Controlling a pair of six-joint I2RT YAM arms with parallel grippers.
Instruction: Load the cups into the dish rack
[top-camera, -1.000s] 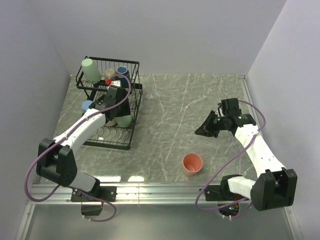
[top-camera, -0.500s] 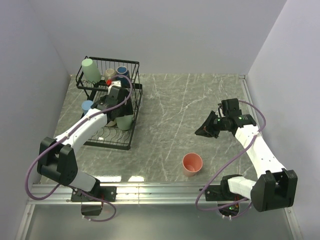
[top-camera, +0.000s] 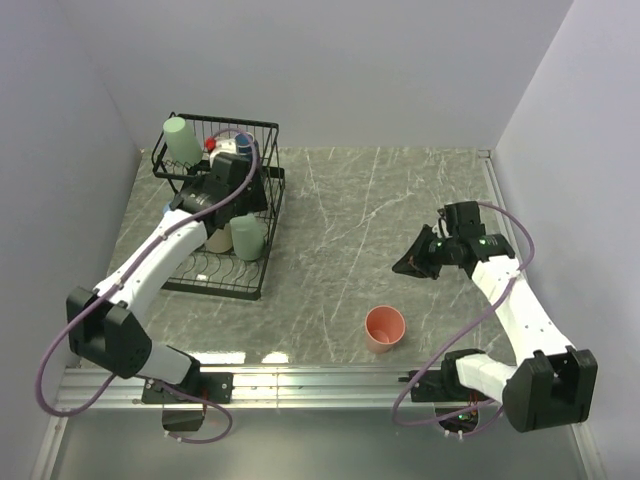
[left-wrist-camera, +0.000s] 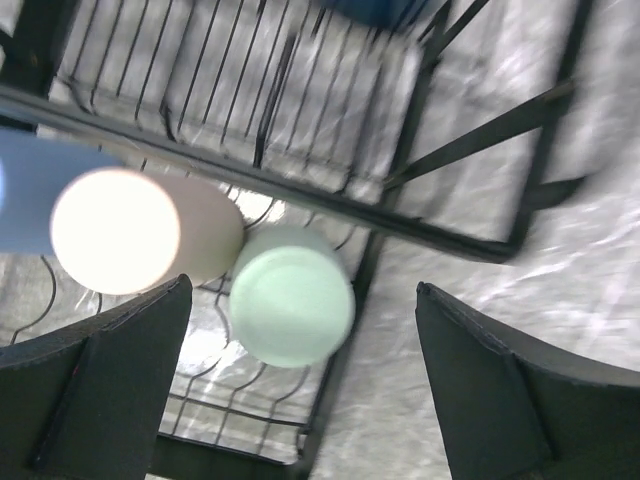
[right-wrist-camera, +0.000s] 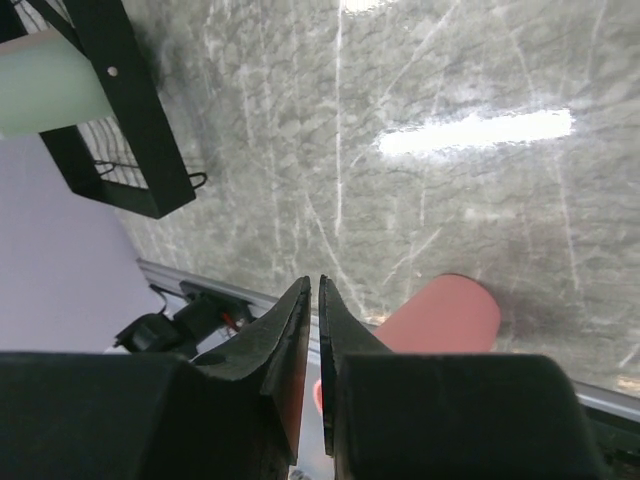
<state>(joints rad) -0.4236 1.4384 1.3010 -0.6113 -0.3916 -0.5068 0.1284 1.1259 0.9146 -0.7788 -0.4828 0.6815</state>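
The black wire dish rack (top-camera: 262, 262) stands at the left. A pale green cup (top-camera: 248, 238) sits upside down on its lower tier beside a beige cup (top-camera: 218, 239). Another pale green cup (top-camera: 182, 140) rests at the upper basket's far left corner. My left gripper (top-camera: 232, 190) hovers open above the lower tier. In the left wrist view the green cup's base (left-wrist-camera: 291, 308) lies free between the wide-apart fingers (left-wrist-camera: 105, 385), next to the beige cup (left-wrist-camera: 130, 230) and a light blue cup (left-wrist-camera: 25, 190). A salmon cup (top-camera: 385, 327) stands on the table. My right gripper (top-camera: 408, 264) is shut and holds nothing.
The marble tabletop (top-camera: 350, 220) is walled on three sides. A metal rail (top-camera: 300, 375) runs along the near edge by the arm bases. In the right wrist view the salmon cup (right-wrist-camera: 450, 315) lies just beyond the shut fingers (right-wrist-camera: 295, 330), and the rack's corner (right-wrist-camera: 130, 120) is upper left.
My left gripper has opened, let go of the pale green cup on the lower tier and lifted away toward the back. The right arm has barely shifted.
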